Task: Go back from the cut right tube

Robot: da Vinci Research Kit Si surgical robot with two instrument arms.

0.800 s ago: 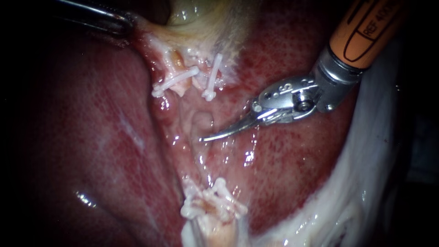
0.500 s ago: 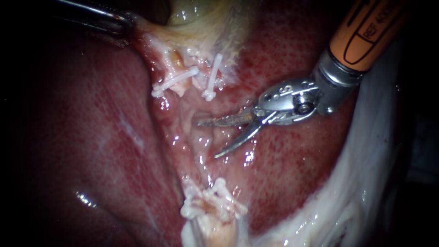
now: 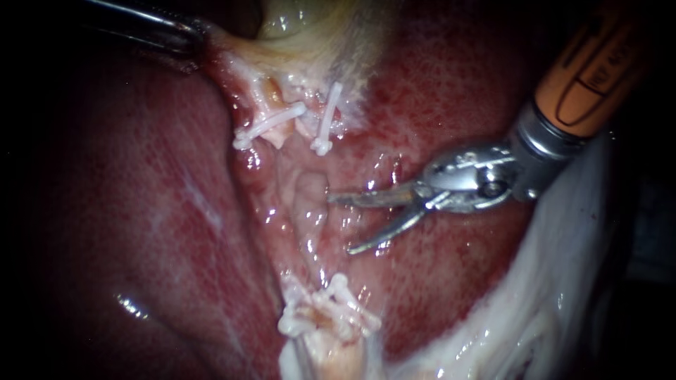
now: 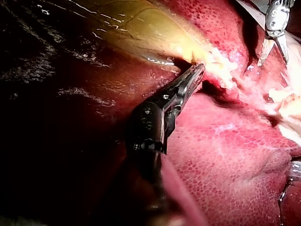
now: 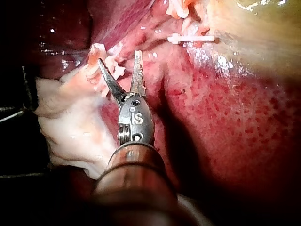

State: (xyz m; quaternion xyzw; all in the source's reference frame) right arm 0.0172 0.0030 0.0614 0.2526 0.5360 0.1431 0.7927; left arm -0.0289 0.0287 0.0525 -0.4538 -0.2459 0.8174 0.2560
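My right instrument (image 3: 341, 225) comes in from the upper right, its two curved blades open with nothing between them. Their tips lie just right of a pale tube stump (image 3: 310, 188) on the liver bed. Two white clips (image 3: 271, 125) (image 3: 327, 116) sit above the stump near the gallbladder (image 3: 310, 28). A cluster of white clips (image 3: 327, 309) sits below it. In the right wrist view the open blades (image 5: 119, 59) stand beside that cluster (image 5: 96, 56). My left instrument (image 3: 190, 35) at the upper left holds the gallbladder's edge, jaws shut on it (image 4: 195, 73).
Red mottled liver (image 3: 141, 211) fills the left and centre. White fatty tissue (image 3: 563, 281) runs down the right side under my right instrument's shaft. In the left wrist view the right instrument's blades (image 4: 275, 44) hang far ahead of my left jaws.
The right instrument's blades went from shut to open, and the instrument has drawn back to the right, away from the tube stump. The left instrument has held still.
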